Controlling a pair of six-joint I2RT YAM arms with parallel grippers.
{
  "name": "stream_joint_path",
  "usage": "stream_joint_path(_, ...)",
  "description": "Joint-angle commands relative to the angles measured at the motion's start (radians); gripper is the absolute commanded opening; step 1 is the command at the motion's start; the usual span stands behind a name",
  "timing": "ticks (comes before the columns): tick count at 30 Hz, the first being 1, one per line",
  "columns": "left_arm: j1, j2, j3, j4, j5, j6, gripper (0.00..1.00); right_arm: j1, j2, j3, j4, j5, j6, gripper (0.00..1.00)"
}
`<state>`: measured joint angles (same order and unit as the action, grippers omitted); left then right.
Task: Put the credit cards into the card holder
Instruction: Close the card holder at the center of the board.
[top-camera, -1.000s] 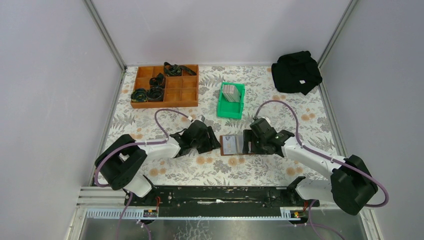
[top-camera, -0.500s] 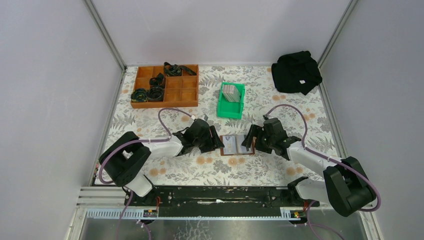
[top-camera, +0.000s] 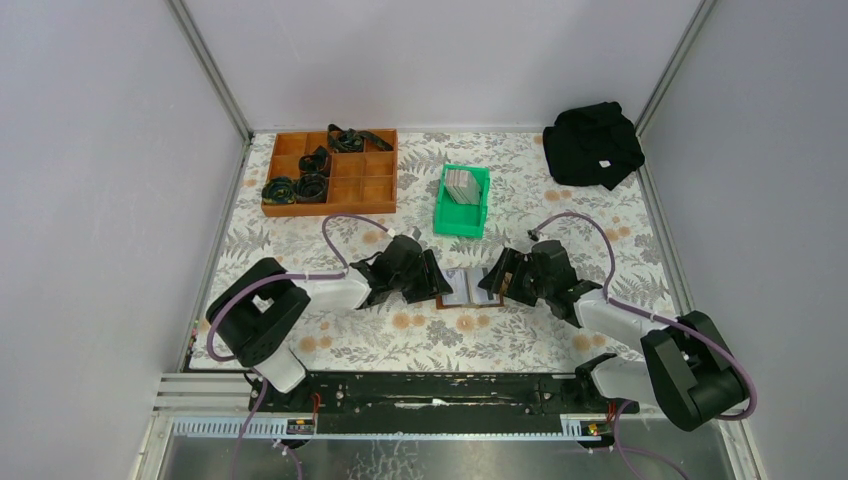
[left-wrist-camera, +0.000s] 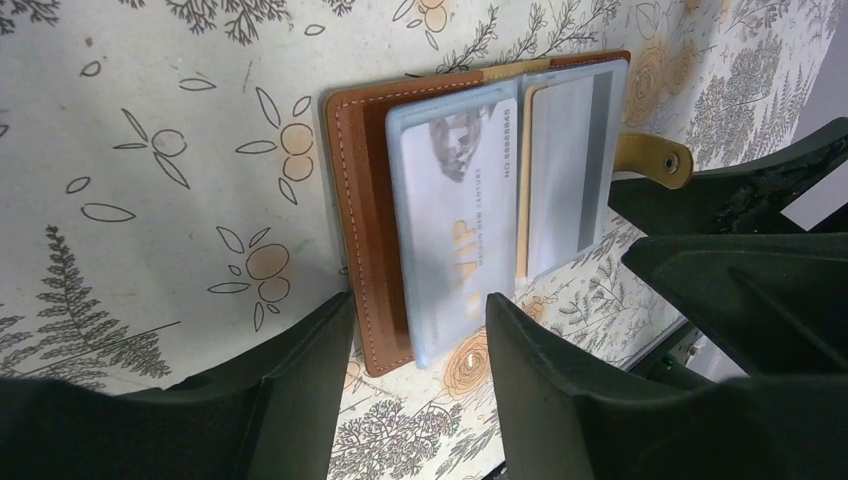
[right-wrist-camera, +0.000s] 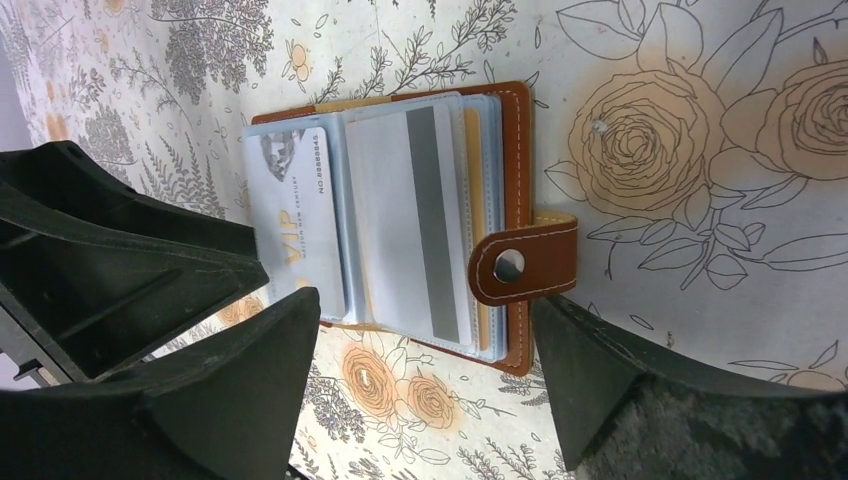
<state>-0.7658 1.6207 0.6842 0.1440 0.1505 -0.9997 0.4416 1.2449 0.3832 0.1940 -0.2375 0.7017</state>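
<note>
The card holder lies open on the floral table between my two grippers. It is brown leather with clear sleeves. A silver VIP card and a card with a grey stripe sit in the sleeves. Both cards also show in the right wrist view, the VIP card and the striped card, beside the snap tab. My left gripper is open at the holder's left edge. My right gripper is open at its right edge. A grey stack of credit cards stands in the green bin.
A brown wooden compartment tray with black coiled items stands at the back left. A black cloth lies at the back right. Grey walls close in the table on three sides.
My left gripper has moved right, up to the holder's left edge. My right gripper drew back a little, then came in over the holder's right edge. The holder stays open.
</note>
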Motion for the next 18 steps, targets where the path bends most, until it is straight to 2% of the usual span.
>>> stream_joint_path(1,-0.008,0.058,-0.013,-0.008,0.011,0.021,0.59,0.006,0.027,-0.059,-0.097,-0.014,0.013,0.85)
stream_joint_path(10,-0.009,0.060,-0.014,-0.033,-0.001,0.019,0.57,0.005,-0.085,0.028,-0.348,0.244,-0.055,0.84)
stream_joint_path(18,-0.010,0.063,-0.011,-0.043,-0.003,0.017,0.56,0.006,-0.073,0.080,-0.400,0.334,-0.085,0.82)
